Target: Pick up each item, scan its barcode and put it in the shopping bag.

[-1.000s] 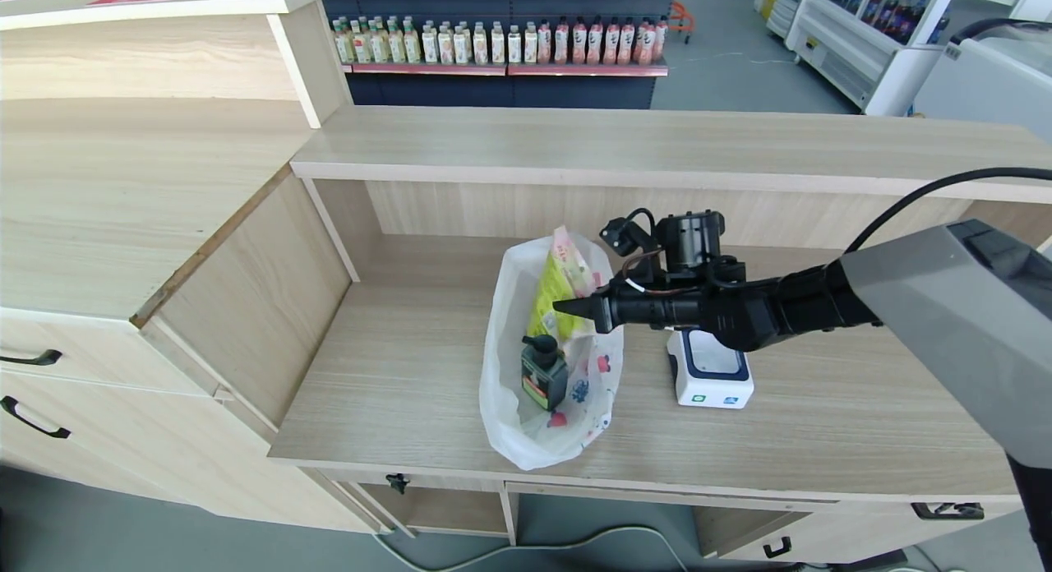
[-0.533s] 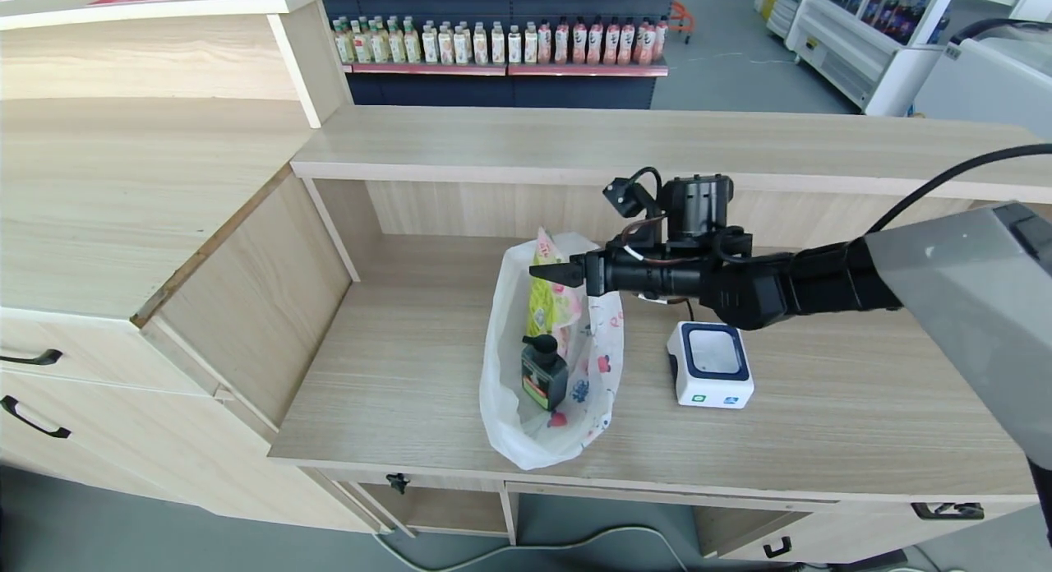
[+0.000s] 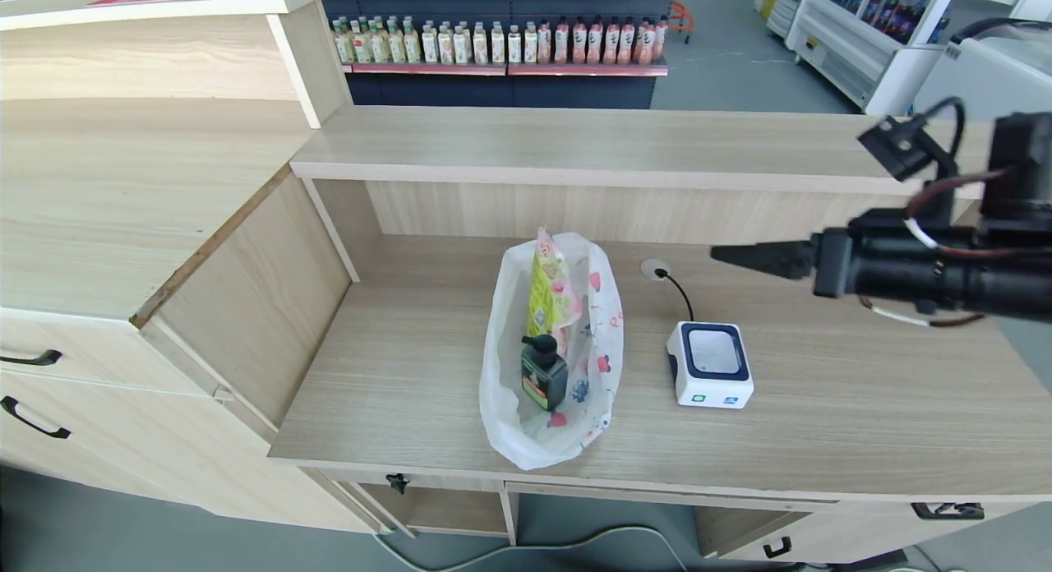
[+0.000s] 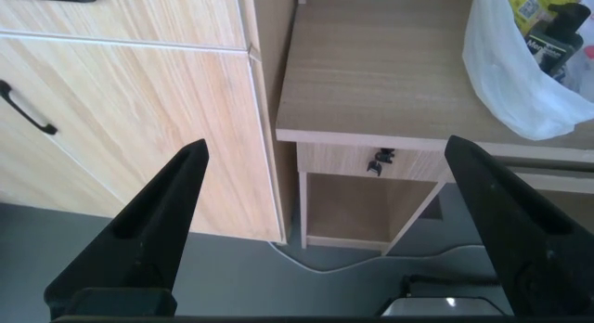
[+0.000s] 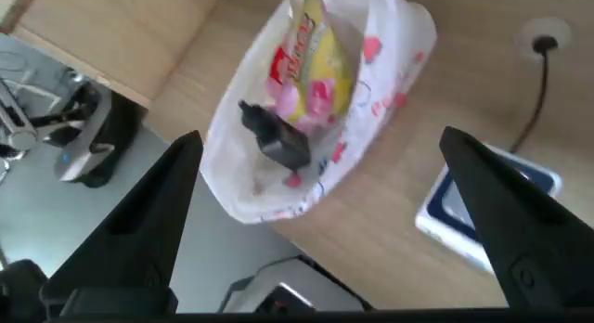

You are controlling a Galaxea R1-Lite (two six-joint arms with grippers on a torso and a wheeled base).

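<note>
White bag (image 3: 511, 408) holds pouch (image 3: 549, 297) and bottle (image 3: 542, 379); right gripper (image 3: 727, 255) empty.
We note the right arm has pulled back from over the bag to past the scanner (image 3: 709, 364), fingers spread. With the pouch standing inside, we judge that item delivered. Left gripper (image 4: 327, 147) is held in front of the counter (image 4: 371, 82), fingers spread too.

The right gripper (image 3: 723, 255) is hovering level, fingers (image 5: 139, 226) pointing leftward and spread wide — the left gripper (image 4: 325, 147) is holding still, its fingers likewise apart.
</note>
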